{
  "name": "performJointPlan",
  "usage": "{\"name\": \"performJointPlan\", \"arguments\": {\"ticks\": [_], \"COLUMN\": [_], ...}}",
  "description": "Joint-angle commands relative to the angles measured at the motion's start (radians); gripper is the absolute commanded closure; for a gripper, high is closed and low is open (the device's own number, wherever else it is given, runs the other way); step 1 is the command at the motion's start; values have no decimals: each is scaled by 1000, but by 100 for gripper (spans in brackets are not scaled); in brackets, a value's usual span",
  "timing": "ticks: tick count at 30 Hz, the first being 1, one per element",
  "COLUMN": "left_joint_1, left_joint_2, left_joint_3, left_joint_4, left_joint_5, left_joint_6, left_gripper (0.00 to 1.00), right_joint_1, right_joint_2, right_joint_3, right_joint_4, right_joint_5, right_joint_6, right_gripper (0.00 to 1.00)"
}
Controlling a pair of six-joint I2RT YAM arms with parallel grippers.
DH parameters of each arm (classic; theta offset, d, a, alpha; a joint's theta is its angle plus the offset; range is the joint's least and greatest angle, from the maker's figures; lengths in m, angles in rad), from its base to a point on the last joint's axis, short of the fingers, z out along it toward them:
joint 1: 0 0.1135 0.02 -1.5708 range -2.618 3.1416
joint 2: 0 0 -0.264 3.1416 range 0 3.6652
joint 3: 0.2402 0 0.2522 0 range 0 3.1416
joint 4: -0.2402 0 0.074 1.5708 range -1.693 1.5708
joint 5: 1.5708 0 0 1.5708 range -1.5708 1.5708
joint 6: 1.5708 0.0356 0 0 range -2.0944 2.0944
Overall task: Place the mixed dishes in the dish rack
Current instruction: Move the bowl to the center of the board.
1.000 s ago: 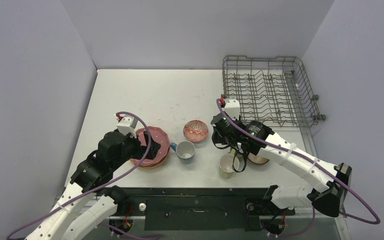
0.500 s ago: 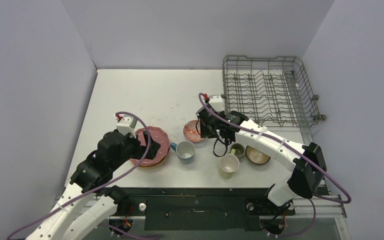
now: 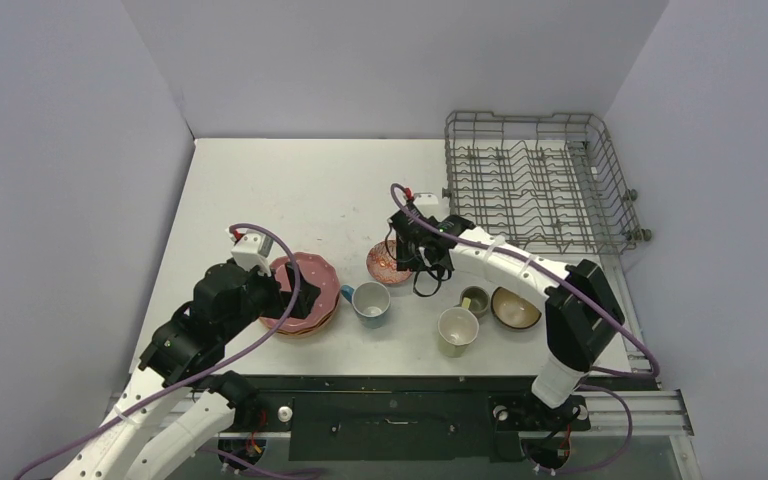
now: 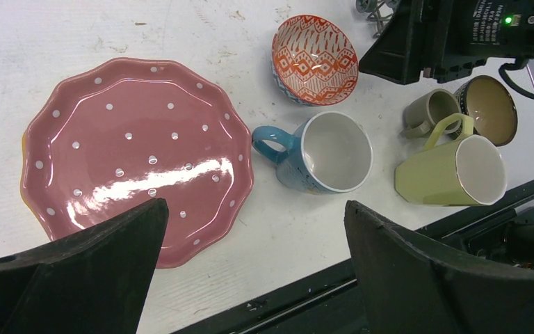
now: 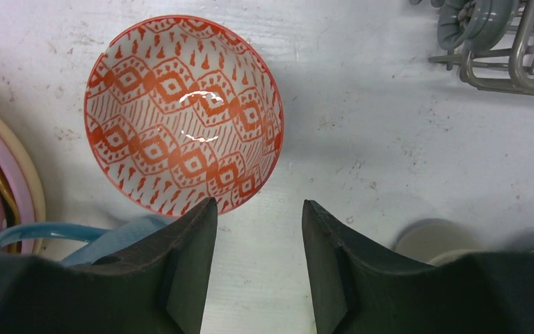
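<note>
Several dishes stand along the near edge of the table. A pink white-dotted scalloped plate (image 3: pixel 310 278) (image 4: pixel 135 156) tops a stack, and my left gripper (image 3: pixel 298 305) (image 4: pixel 254 205) hovers wide open over its near rim. Right of the plate come a light-blue mug (image 3: pixel 370 302) (image 4: pixel 327 153), a pale-yellow mug (image 3: pixel 457 330) (image 4: pixel 452 170), a small olive mug (image 3: pixel 474 300) (image 4: pixel 427 111) and a dark-brown bowl (image 3: pixel 515 308) (image 4: pixel 490 108). My right gripper (image 3: pixel 407 265) (image 5: pixel 259 202) hangs open and empty beside the near-right rim of the red patterned dish (image 3: pixel 382 262) (image 5: pixel 184 115). The dish rack (image 3: pixel 535 180) (image 5: pixel 500 49) holds no dishes.
Orange and tan plate rims (image 3: pixel 332 318) show under the pink plate. The light-blue mug's handle (image 5: pixel 21 233) lies close to my right gripper's left finger. Grey walls close in the table (image 3: pixel 290 180) on three sides. A black rail (image 3: pixel 390 415) runs along the near edge.
My right arm has swung left, from above the pale-yellow and olive mugs to the red patterned dish, jaws unchanged. The left arm has not moved.
</note>
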State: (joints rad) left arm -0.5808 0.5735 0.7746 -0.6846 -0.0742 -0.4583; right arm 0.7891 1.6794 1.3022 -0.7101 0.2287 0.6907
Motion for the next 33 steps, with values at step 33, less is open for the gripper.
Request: {"name": "performJointPlan", "arguments": {"ticks": [33], "left_joint_1": [10], "left_joint_2": [-4], "left_joint_3": [1], "left_joint_4": [48], "left_joint_5": [4], "left_joint_6": [17], "left_gripper": [4], "right_joint_1": [-97], "right_joint_2": [126], "right_joint_3": [-90], "right_joint_4": [206], "right_joint_5": [-92], "right_joint_6": [46], "right_gripper": [90]}}
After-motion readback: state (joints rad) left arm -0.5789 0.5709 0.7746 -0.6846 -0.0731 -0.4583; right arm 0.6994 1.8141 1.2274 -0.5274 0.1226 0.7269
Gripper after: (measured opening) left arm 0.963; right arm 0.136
